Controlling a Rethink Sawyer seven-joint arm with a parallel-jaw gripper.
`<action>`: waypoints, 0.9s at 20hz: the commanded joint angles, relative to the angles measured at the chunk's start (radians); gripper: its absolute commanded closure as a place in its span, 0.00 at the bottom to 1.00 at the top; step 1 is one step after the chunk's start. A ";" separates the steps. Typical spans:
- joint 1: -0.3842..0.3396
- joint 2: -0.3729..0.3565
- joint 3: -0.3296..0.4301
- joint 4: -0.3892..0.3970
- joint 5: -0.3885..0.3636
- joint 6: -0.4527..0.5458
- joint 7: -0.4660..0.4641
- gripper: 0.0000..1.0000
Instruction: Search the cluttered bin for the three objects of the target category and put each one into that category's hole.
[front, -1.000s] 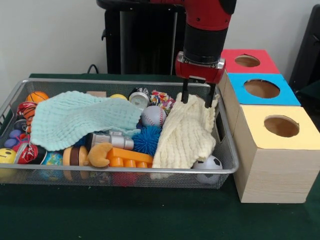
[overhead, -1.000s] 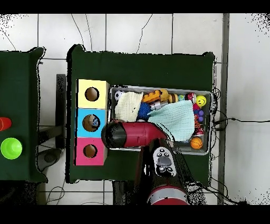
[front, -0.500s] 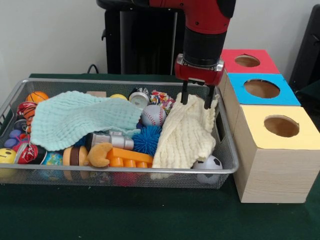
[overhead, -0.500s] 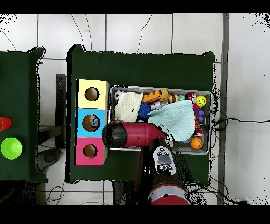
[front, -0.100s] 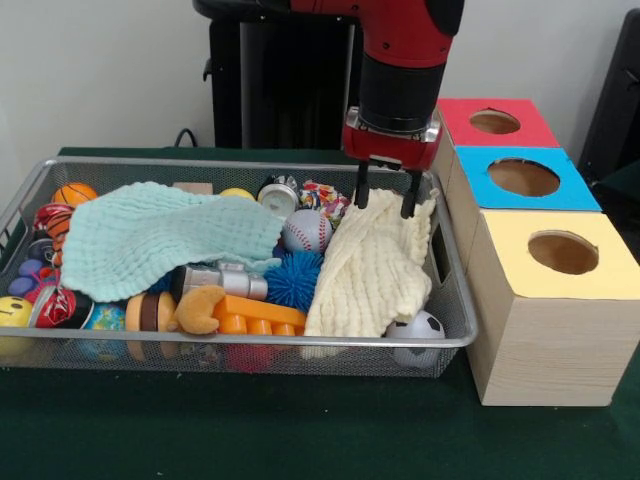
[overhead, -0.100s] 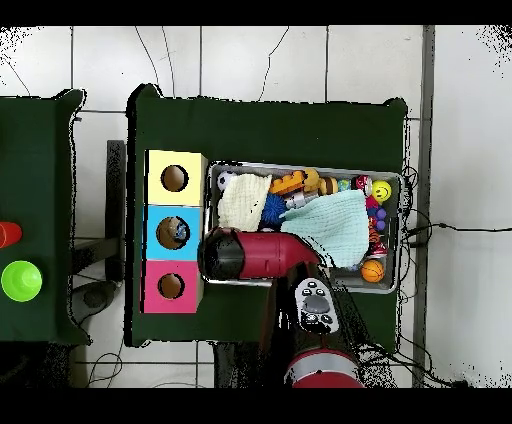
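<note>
- Wire-mesh metal bin (front, -0.100s: 30, 185) sits on the dark green worktop (front, -0.100s: 300, 430), crammed full.
- Draped over the bin's left half: a pale mint waffle-weave cloth (front, -0.100s: 160, 235); on the right half, a cream knitted cloth (front, -0.100s: 375, 265) runs from the far rim down to the near one.
- Between the cloths lie a white baseball with red stitching (front, -0.100s: 306, 231) and, just in front of it, a spiky blue rubber ball (front, -0.100s: 295, 280).
- A small black-and-white football (front, -0.100s: 420, 328) peeks out at the near right corner, under the cream cloth's hem.
- At the far left end, a little orange basketball (front, -0.100s: 74, 193); a yellow smiley ball (front, -0.100s: 14, 311) is in the near left corner.
- Along the front: an orange toy brick piece (front, -0.100s: 255, 315) and a silver metal cylinder (front, -0.100s: 220, 280).
- Beside the bin, three wooden boxes in a row, each with a round hole: the yellow-topped box (front, -0.100s: 555, 250) nearest, then the blue-topped box (front, -0.100s: 520, 178), then the red-topped box (front, -0.100s: 495, 122).
- The red and black arm drops straight down over the bin's far right corner; the pincer (front, -0.100s: 382, 196) is spread open, holding nothing, tips just above the cream cloth's top edge.
- Overhead, the arm's red body (overhead, -0.100s: 255, 255) lies across the bin's edge beside the blue box.
</note>
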 joint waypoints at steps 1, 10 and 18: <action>-0.050 0.020 0.027 -0.009 -0.016 -0.007 0.051 1.00; -0.090 0.024 0.061 0.000 -0.022 -0.005 0.025 1.00; -0.103 0.023 0.066 -0.016 -0.027 0.000 0.018 0.00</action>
